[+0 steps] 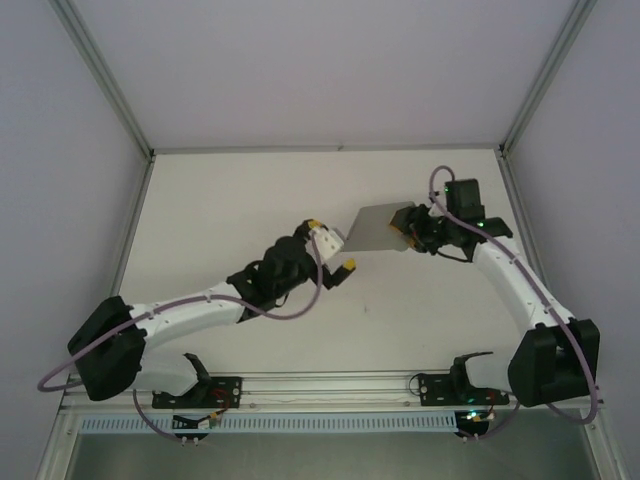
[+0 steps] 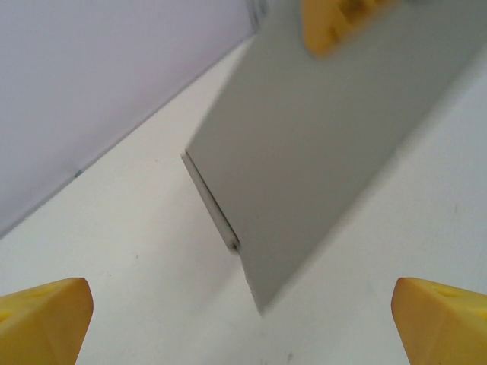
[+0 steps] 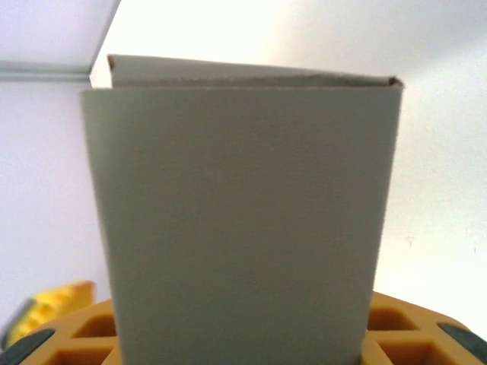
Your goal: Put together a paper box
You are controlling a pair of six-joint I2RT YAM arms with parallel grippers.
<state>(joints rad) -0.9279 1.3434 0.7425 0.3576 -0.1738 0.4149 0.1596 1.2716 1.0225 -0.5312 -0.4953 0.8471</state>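
Right hand clamps grey paper box; left hand spread alongside.

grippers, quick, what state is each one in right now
Left gripper: open, holding nothing.
Right gripper: closed on the paper box.
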